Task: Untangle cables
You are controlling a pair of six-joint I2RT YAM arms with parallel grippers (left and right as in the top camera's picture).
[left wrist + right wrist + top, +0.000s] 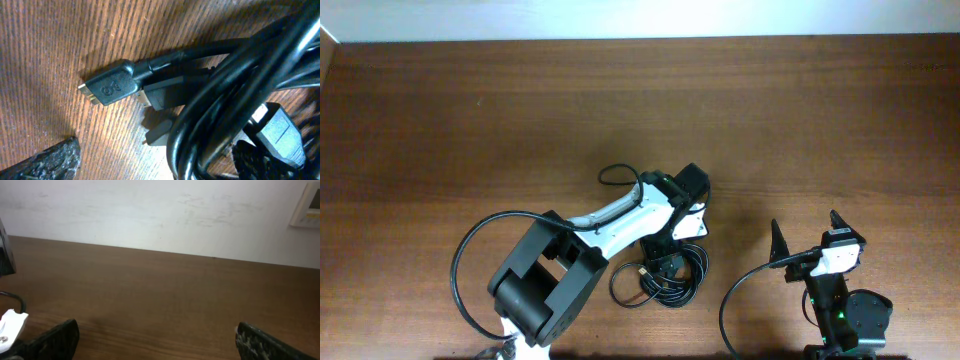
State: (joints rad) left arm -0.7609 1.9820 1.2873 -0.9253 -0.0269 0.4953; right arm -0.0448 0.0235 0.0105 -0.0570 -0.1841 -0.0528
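The cables lie as a coiled black bundle on the wooden table, near its front middle, and one loop sticks out to the left. My left gripper is down over the bundle. In the left wrist view the cables fill the right half, and a black plug with a metal tip points left. My left gripper is open, with the bundle lying between its fingers. My right gripper stands open to the right of the bundle, apart from it. In its own view the right gripper holds nothing.
The left arm's thick black wire arcs over the table at the front left. The right arm's wire curves beside its base. A white wall with a small panel stands behind the table's far edge.
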